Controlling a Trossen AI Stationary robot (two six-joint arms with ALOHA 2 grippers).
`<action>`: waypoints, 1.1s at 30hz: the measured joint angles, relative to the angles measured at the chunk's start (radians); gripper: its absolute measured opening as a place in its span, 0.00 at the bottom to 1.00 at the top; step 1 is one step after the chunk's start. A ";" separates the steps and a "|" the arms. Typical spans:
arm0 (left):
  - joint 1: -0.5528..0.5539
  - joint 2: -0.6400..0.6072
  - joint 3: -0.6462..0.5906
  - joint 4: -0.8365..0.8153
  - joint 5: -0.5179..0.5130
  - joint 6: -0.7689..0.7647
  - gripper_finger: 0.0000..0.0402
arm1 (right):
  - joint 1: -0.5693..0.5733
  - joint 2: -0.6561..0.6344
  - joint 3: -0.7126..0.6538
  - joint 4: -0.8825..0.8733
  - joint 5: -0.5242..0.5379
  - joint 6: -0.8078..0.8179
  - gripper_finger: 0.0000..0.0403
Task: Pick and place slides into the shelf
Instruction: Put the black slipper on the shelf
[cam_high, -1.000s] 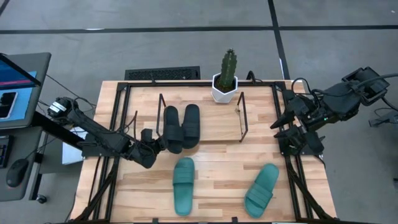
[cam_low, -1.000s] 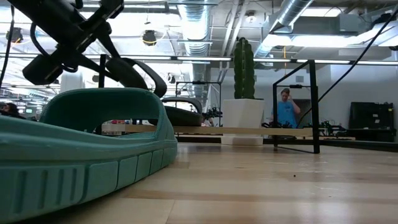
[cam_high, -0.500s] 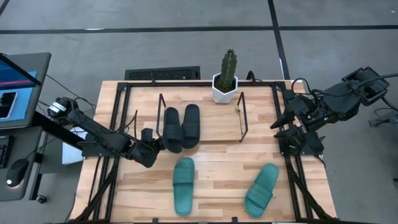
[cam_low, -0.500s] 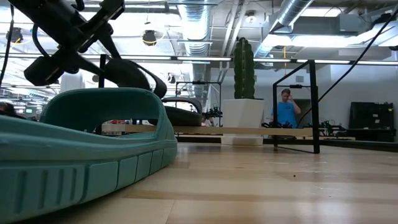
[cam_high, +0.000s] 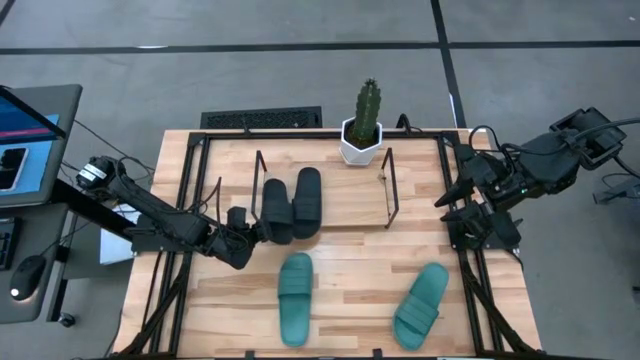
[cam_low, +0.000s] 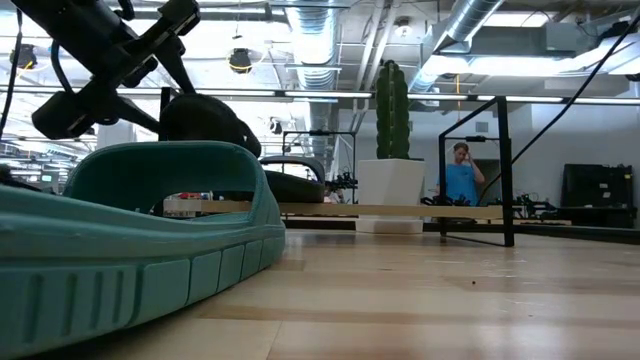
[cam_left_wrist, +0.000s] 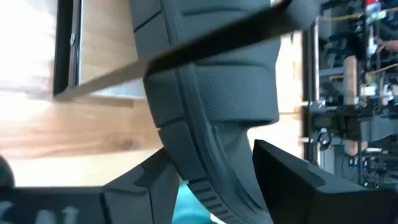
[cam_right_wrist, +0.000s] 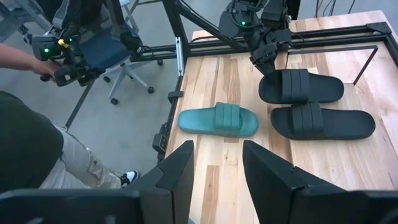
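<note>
Two matte black slides lie side by side inside the shelf (cam_high: 388, 190), a thin black rod frame. The right one (cam_high: 307, 200) lies flat. My left gripper (cam_high: 262, 232) is part open around the left one (cam_high: 276, 205) at its near end, which stands raised in the low view (cam_low: 205, 118). Two teal slides lie flat on the wood nearer the near edge, one in the middle (cam_high: 295, 297) and one to the right (cam_high: 421, 303). My right gripper (cam_high: 447, 207) waits partly shut at the table's right edge, touching nothing. My left gripper has opened around the left black slide at its near end (cam_left_wrist: 217, 165), one finger (cam_left_wrist: 146, 183) on each side of the sole's edge. The fingers come slanting from the table's left and near side. The near end is raised; the far end reaches into the shelf.
A cactus in a white pot (cam_high: 362, 128) stands at the far edge behind the shelf. Thick black rig bars (cam_high: 190, 200) run along the table's left and right sides. A person (cam_right_wrist: 28, 143) stands beyond the table's near side. Bare wood (cam_high: 350, 270) lies between the teal slides.
My left gripper has turned a little with the black slide's near end. In the low view the slide has gone from a long slanted shape to a shorter, more bunched one and shifted slightly. The right arm and the other slides have kept still.
</note>
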 joint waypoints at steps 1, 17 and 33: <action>0.000 0.000 0.000 0.000 0.014 0.000 0.47 | 0.000 0.000 0.000 0.000 0.000 0.000 0.32; 0.011 0.000 0.000 -0.147 0.127 -0.067 0.48 | 0.000 0.000 0.000 0.000 0.000 0.001 0.32; 0.162 0.000 0.000 -0.152 0.138 0.080 0.47 | 0.000 0.000 0.000 0.000 0.000 0.005 0.32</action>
